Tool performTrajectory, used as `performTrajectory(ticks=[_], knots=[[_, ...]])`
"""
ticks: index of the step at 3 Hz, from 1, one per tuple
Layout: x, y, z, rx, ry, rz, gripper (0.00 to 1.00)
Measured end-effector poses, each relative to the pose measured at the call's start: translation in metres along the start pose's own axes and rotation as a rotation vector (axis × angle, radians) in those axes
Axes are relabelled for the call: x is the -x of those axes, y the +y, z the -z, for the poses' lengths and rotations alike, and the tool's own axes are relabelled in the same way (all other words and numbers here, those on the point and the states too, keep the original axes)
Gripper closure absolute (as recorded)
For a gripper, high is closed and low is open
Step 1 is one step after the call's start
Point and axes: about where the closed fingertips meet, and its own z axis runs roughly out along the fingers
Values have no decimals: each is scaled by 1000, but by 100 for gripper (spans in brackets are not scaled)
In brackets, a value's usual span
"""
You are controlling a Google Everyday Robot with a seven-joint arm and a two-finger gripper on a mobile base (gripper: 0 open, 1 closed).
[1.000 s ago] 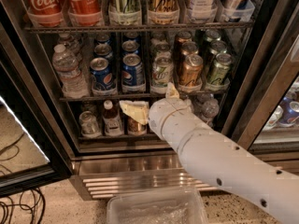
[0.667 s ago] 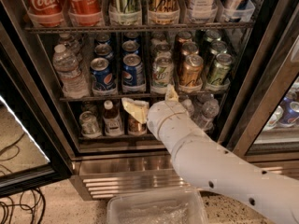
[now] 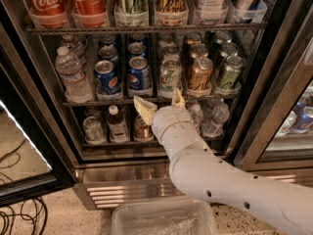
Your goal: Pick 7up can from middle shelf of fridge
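Observation:
The fridge (image 3: 127, 192) stands open in front of me. The 7up can (image 3: 169, 75), pale with green lettering, stands at the front of the middle shelf (image 3: 93, 102), between blue Pepsi cans (image 3: 140, 75) on its left and a gold can (image 3: 199, 73) on its right. My gripper (image 3: 157, 100) is at the shelf's front edge, just below and slightly left of the 7up can. Its two tan fingers (image 3: 144, 109) are spread apart and hold nothing. The white arm comes in from the lower right.
A water bottle (image 3: 72, 75) stands at the shelf's left, olive-green cans (image 3: 229, 72) at its right. Coca-Cola cans (image 3: 88, 1) and other drinks fill the rack above. Small bottles (image 3: 117, 124) are on the lower shelf. A clear plastic bin (image 3: 161, 222) sits below the arm. Cables (image 3: 19, 219) lie on the floor.
The arm has edged slightly left toward the middle shelf's front edge. The fingers stay spread and empty. The cans have not moved.

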Motion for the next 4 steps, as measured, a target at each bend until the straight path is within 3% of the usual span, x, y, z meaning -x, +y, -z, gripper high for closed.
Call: performTrajectory(ticks=[2,4], knots=[[-2,-5,-3,-77,-52,12,34],[-1,-12,-2,-133,-83,20,49]])
